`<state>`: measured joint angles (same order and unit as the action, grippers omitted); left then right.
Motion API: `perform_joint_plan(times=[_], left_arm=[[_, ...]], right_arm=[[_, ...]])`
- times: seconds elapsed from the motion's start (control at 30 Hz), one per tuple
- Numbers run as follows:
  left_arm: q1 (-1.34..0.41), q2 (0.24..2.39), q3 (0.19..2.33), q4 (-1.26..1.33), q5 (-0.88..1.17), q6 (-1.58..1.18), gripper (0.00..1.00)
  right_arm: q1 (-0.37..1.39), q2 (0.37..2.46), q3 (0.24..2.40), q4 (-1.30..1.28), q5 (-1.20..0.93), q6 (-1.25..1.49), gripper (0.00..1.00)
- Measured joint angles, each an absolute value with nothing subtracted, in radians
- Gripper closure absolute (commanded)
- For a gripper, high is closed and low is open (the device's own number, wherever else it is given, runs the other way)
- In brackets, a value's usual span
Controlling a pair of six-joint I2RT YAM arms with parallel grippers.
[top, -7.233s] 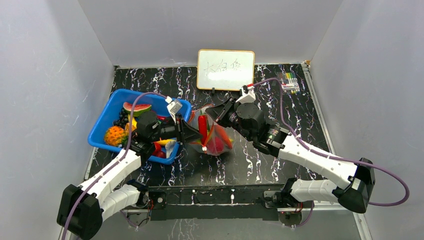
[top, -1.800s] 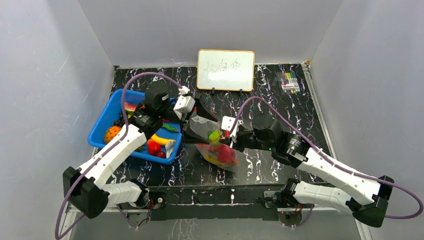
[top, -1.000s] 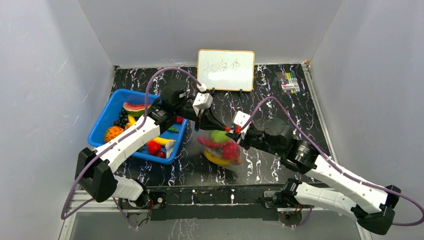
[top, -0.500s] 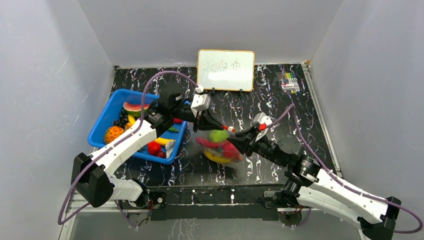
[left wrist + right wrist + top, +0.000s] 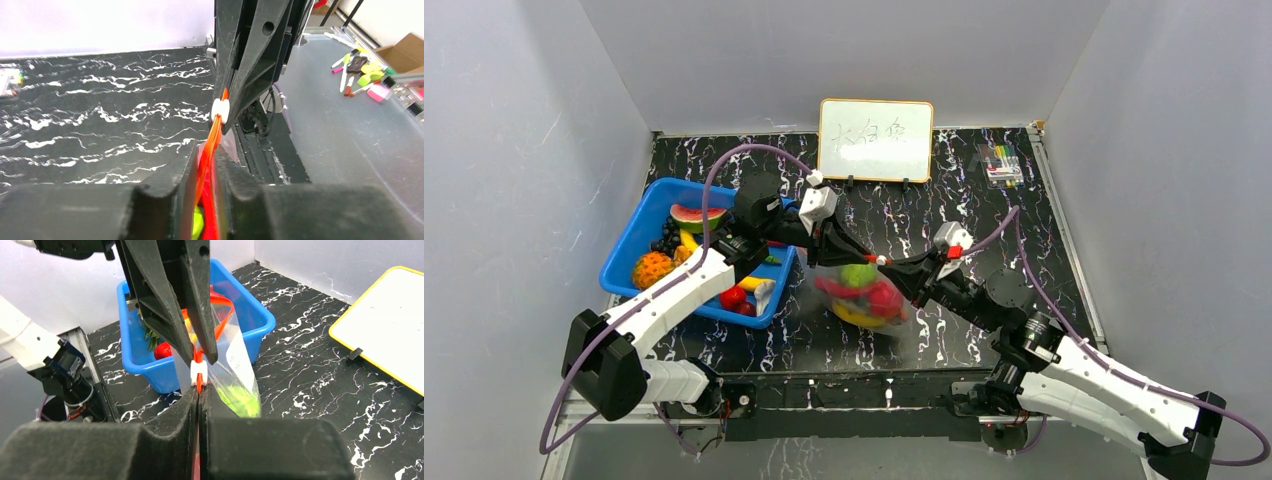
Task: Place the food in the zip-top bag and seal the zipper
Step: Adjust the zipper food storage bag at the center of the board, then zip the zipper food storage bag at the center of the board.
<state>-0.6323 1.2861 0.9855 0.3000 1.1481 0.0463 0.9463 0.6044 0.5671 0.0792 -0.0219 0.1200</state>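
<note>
Item: clear crinkly zip-top bag (image 5: pixel 869 305), near table centre, at 3 o'clock of blue plastic basket (image 5: pixel 629 240); toy food (image 5: pixel 860 274) inside. Closure: thin red-orange zipper (image 5: pixel 213 142), taut, long axis roughly 9 to 3 o'clock in top view. Grip: left gripper (image 5: pixel 864 256) slightly open around the 9 o'clock end, right gripper (image 5: pixel 894 267) pinches the 3 o'clock end, its fingers pressed onto the strip. Small white slider (image 5: pixel 198 372) between the 2, seemingly nearer the right fingertips. Judgement: sealing travel follows this axis.

Food (image 5: pixel 869 298) in bag (image 5: pixel 235 362), right of basket (image 5: pixel 627 238)
</note>
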Motion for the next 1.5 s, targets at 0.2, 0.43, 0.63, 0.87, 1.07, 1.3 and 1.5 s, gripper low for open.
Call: perform_joint_plan(times=[0.2, 0.43, 0.63, 0.87, 1.07, 1.3, 1.5], left_arm=[[-0.632, 1.281, 1.011, 0.287, 1.18, 0.041, 0.51], [-0.637, 1.312, 1.085, 0.24, 1.269, 0.056, 0.55], [-0.652, 1.367, 1.088, 0.238, 1.292, 0.031, 0.72], [-0.656, 1.367, 1.096, 0.23, 1.296, 0.031, 0.88], [-0.659, 1.398, 1.136, 0.197, 1.316, 0.041, 0.92], [-0.66, 1.406, 1.159, 0.148, 1.321, 0.078, 1.0], [-0.665, 1.419, 1.205, 0.036, 1.313, 0.167, 1.0]], right_arm=[[0.946, 0.614, 0.568, 0.05, -0.06, 0.06, 1.0], [0.946, 0.637, 0.611, 0.007, -0.11, -0.02, 1.0], [0.947, 0.656, 0.619, 0.004, -0.133, -0.029, 1.0], [0.947, 0.668, 0.627, 0.004, -0.146, -0.029, 1.0], [0.947, 0.657, 0.627, 0.001, -0.132, -0.03, 1.0], [0.947, 0.649, 0.627, -0.007, -0.126, -0.036, 1.0], [0.947, 0.622, 0.626, -0.031, -0.118, -0.049, 1.0]])
